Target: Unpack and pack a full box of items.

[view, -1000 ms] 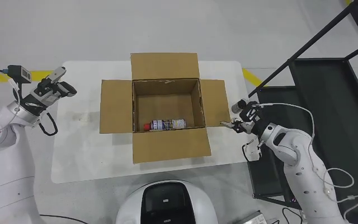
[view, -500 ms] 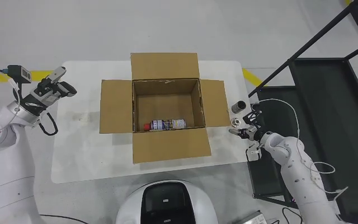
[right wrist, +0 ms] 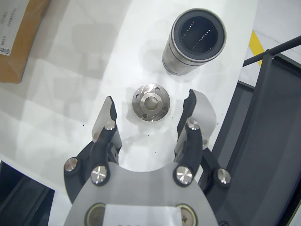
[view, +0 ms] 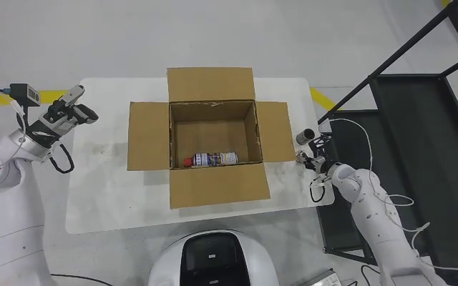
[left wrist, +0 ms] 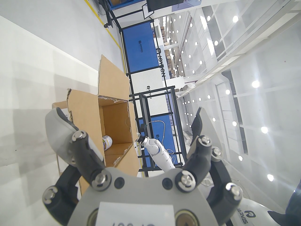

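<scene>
a cardboard box (view: 212,136) sits in the middle of the white table (view: 114,193), its four flaps folded out flat. inside it a can (view: 211,158) lies on its side against the wall nearest the table's front edge. near the table's right edge, just beyond the box's right flap, a metal cylinder (right wrist: 194,41) stands on end with its hollow top showing, and a small metal disc (right wrist: 150,105) with bolt holes lies flat beside it, apart from it. the right gripper (right wrist: 150,103) hangs over that disc with its fingers spread wide, one on each side of the disc and neither touching it. the left gripper (left wrist: 127,118) is held at the table's left edge near the far corner, fingers wide apart and holding nothing, well apart from the box.
</scene>
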`<state>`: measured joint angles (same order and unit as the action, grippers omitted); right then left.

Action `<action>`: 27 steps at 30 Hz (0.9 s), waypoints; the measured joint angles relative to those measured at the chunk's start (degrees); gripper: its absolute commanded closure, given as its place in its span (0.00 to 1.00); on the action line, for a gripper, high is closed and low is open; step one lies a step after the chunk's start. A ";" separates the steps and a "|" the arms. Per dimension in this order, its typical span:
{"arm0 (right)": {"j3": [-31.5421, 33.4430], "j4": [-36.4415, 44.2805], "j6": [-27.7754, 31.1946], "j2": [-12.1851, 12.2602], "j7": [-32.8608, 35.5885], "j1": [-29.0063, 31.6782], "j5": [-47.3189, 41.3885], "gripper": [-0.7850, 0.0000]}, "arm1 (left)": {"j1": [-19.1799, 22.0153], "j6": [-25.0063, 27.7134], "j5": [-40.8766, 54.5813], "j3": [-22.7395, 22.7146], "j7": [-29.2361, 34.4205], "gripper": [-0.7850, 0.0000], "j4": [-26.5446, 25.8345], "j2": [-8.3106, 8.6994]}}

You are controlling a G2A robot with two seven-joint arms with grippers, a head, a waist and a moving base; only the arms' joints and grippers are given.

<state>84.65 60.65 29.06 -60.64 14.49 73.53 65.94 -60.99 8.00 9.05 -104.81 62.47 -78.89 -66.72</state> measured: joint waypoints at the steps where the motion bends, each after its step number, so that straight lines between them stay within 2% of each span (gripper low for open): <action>1: -0.38 -0.63 -0.42 -0.08 -0.12 -0.37 0.23 0.39 | 0.00 0.00 0.00 0.00 0.00 0.00 0.00 0.00; 7: -1.71 -2.52 -1.02 -0.32 -0.88 -1.49 0.88 0.45 | 0.00 0.00 0.00 0.00 0.00 0.00 0.00 0.00; 9: -1.99 -2.85 -1.19 -0.35 -1.15 -1.75 1.14 0.51 | 0.00 0.00 0.00 0.00 0.00 0.00 0.00 0.00; 14: -3.10 -3.99 -1.61 -0.57 -1.90 -2.95 1.75 0.60 | 0.00 0.00 0.00 0.00 0.00 0.00 0.00 0.00; 23: -4.86 -5.79 -2.65 -0.87 -1.64 -4.69 3.24 0.68 | 0.00 0.00 0.00 0.00 0.00 0.00 0.00 0.00; 25: -5.03 -5.87 -3.32 -0.87 -1.55 -4.78 3.75 0.72 | 0.00 0.00 0.00 0.00 0.00 0.00 0.00 0.00; 27: -5.08 -5.69 -3.66 -0.85 -1.70 -4.66 4.10 0.83 | 0.00 0.00 0.00 0.00 0.00 0.00 0.00 0.00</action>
<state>79.57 54.96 25.39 -61.49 12.80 68.87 70.03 -60.99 8.00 9.05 -104.81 62.47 -78.89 -66.72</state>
